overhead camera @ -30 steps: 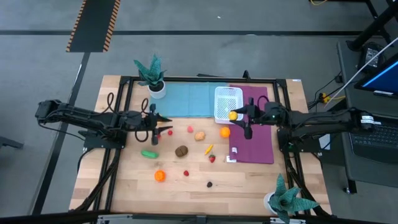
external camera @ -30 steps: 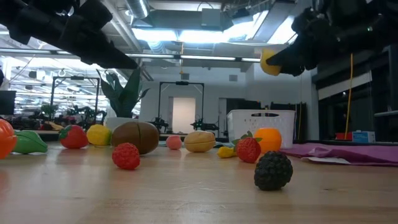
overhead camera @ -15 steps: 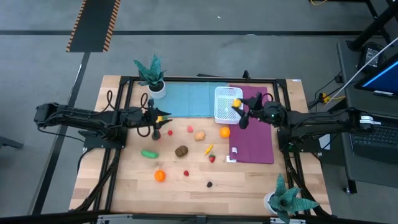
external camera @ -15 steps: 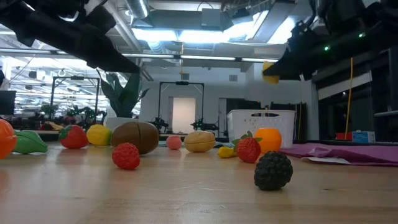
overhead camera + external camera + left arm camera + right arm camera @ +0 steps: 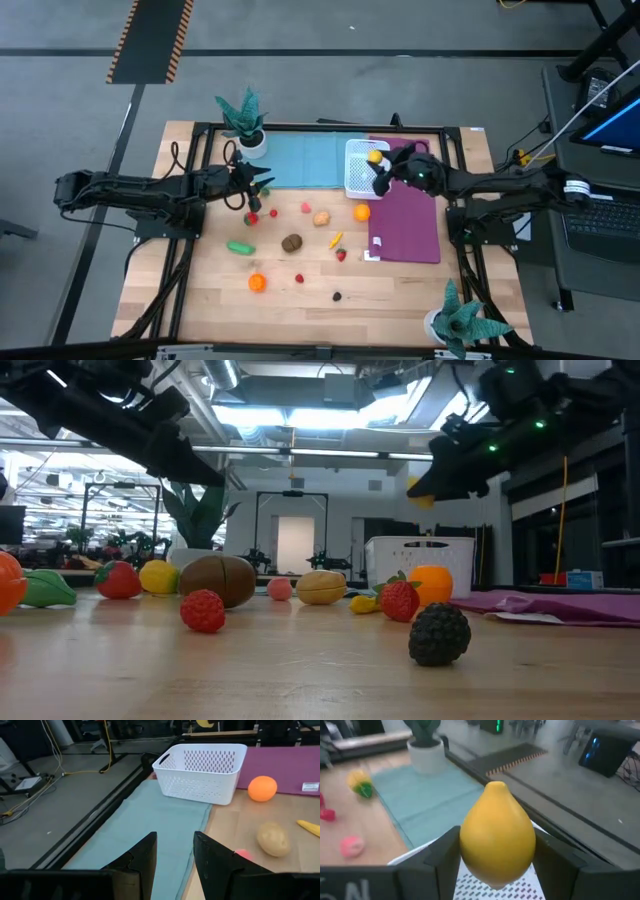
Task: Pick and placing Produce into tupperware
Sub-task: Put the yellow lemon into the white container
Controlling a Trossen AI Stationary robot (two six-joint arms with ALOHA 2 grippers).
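- Over the last second the right gripper point(image 5: 378, 172) had carried the yellow lemon point(image 5: 497, 834) from beside the orange point(image 5: 361, 212), near the purple mat point(image 5: 410, 225), to a spot above the tupperware point(image 5: 364, 166).
- Its jaws were clamped on the lemon, one on either side, with the fruit's pointed end sticking out ahead of them.
- In the right wrist view the tupperware's perforated base showed just beneath the lemon and the jaws, so the piece hung over the opening and not yet inside it.
- This most likely meant the carry was about done; letting go of the lemon looked like the step due next.
- The left gripper point(image 5: 252, 187) had meanwhile shifted toward the blue mat point(image 5: 300, 160); its jaws stood slightly apart with nothing between them.
- Ahead of the left jaws lay the potato point(image 5: 273, 839), the orange and the tupperware.
- The rest of the produce point(image 5: 292, 242) lay scattered on the surface point(image 5: 300, 310), well apart from the right jaws, so most of the task remained.
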